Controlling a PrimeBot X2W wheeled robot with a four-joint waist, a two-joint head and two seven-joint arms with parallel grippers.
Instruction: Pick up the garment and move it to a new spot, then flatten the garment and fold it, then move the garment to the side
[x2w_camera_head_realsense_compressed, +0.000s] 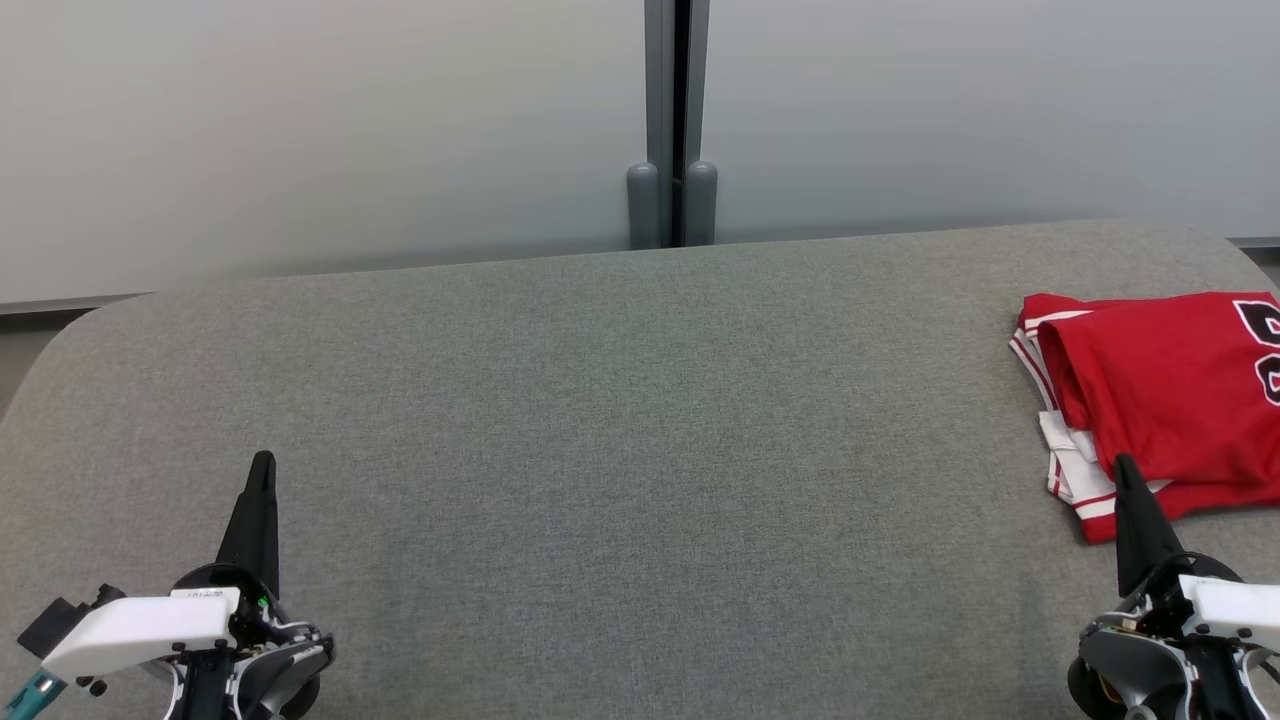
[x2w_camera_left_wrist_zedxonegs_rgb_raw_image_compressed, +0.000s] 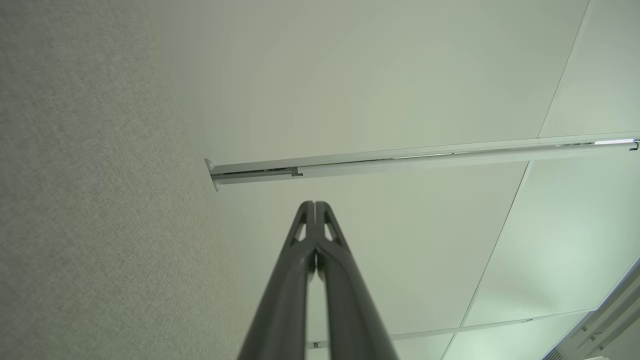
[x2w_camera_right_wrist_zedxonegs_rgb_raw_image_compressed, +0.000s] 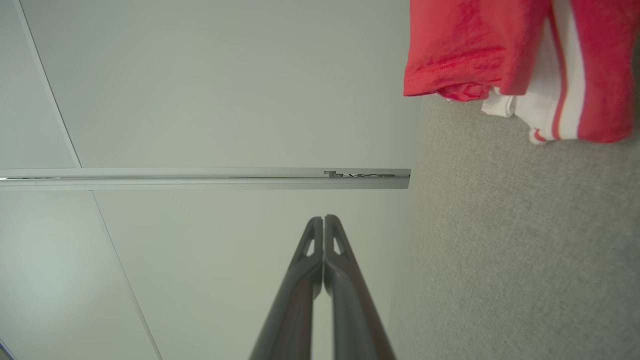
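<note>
1. Red folded fabric garment (x2w_camera_head_realsense_compressed: 1160, 400) with white striped trim: cut off by the head view's right edge. Its black numerals show only in part and cannot be read.
2. Same garment, right wrist view: cut off by the top and right edges.
3. The right pincer (x2w_camera_head_realsense_compressed: 1125, 465) overlaps the garment's near edge and hides a strip of it. Contact cannot be told.
4. The left pincer (x2w_camera_head_realsense_compressed: 263, 462): darker parts beside the white wrist housing cut off by the bottom edge.
5. Grey cloth-covered table (x2w_camera_head_realsense_compressed: 640, 420): near side and both ends run out of the head view.
</note>
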